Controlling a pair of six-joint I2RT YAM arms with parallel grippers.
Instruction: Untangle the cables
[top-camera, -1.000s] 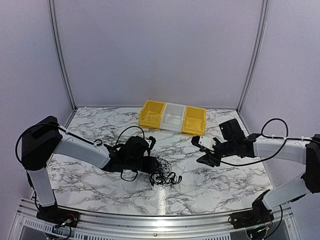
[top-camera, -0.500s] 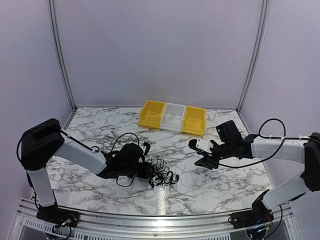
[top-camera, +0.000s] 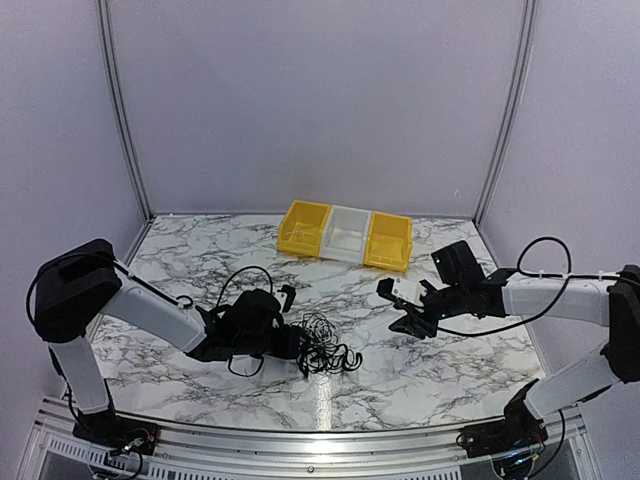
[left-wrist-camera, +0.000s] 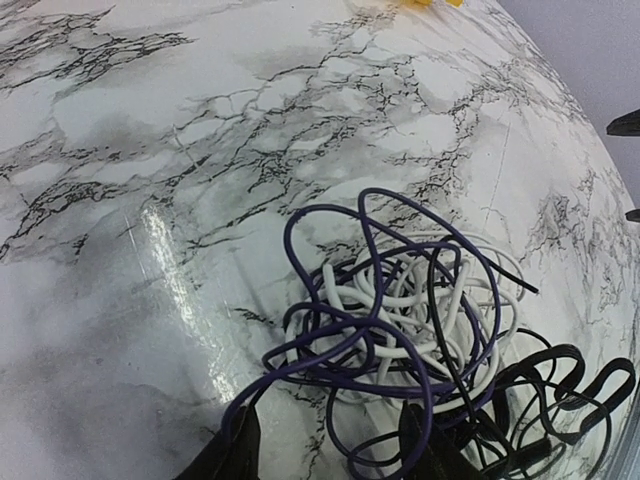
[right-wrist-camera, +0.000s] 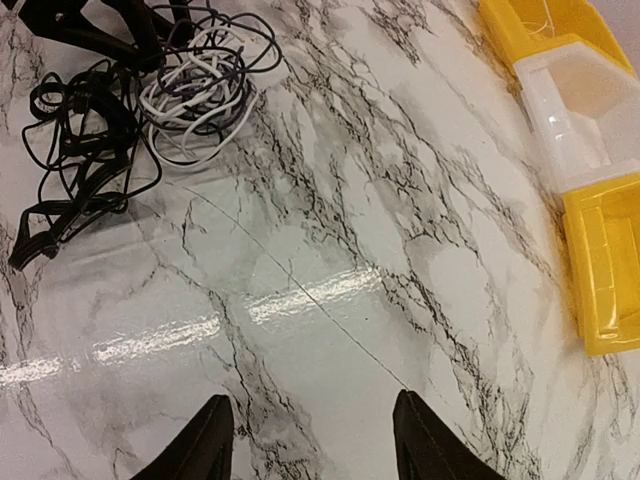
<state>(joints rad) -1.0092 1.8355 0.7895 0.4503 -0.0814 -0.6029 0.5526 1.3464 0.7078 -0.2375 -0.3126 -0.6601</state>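
The cables (left-wrist-camera: 400, 310) lie in a loose knot of purple, white and black strands on the marble table (left-wrist-camera: 150, 150). In the top view the knot (top-camera: 327, 350) sits just right of my left gripper (top-camera: 296, 341). In the left wrist view my left gripper (left-wrist-camera: 335, 455) is open at the knot's near edge, and purple loops lie loose between its fingers (left-wrist-camera: 232, 452). My right gripper (top-camera: 402, 308) hovers open over bare table, well to the right of the knot. In the right wrist view it (right-wrist-camera: 315, 445) holds nothing and the cables (right-wrist-camera: 150, 90) lie far off at the upper left.
Three small bins stand in a row at the back: yellow (top-camera: 303, 228), white (top-camera: 347, 232), yellow (top-camera: 388, 240). The right wrist view shows the white bin (right-wrist-camera: 590, 110) and a yellow bin (right-wrist-camera: 610, 270) at its right edge. Thick black arm cables loop above the left wrist (top-camera: 245, 275).
My left gripper has slid back toward the near left and lower, and its jaws have spread apart at the knot's edge. The right gripper shifted slightly left, then stayed put.
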